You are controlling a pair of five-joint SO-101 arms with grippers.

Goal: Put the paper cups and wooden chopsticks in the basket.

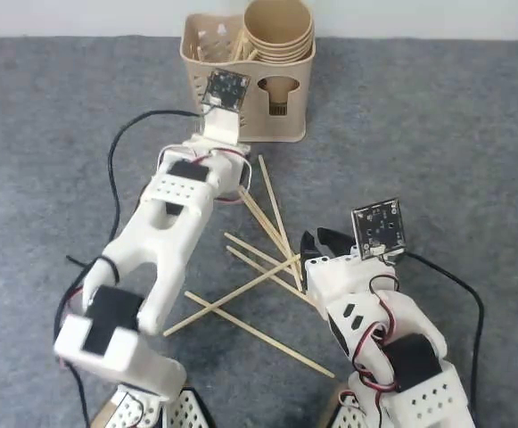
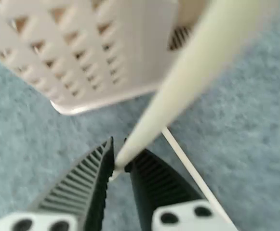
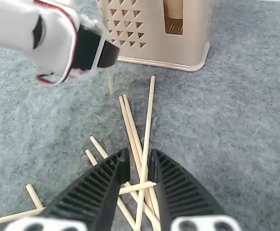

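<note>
The beige basket point(image 1: 299, 111) stands at the back of the grey carpet. Stacked paper cups point(image 1: 279, 31) fill its right compartment and a few wooden chopsticks point(image 1: 234, 45) lean in its left one. My left gripper point(image 2: 118, 144) is shut on one chopstick point(image 2: 178, 82), held just in front of the basket point(image 2: 96, 57), and the stick's tip point(image 3: 110, 82) hangs below that arm. Several loose chopsticks point(image 1: 272, 259) lie crossed on the carpet. My right gripper point(image 1: 321, 239) hovers over them point(image 3: 147, 115), its fingers point(image 3: 112, 175) a narrow gap apart with nothing held.
A black cable point(image 1: 116, 178) loops left of the left arm, and another point(image 1: 459, 285) runs right of the right arm. One chopstick point(image 2: 190, 166) lies on the carpet just right of my left gripper. Open carpet spreads to both sides of the basket.
</note>
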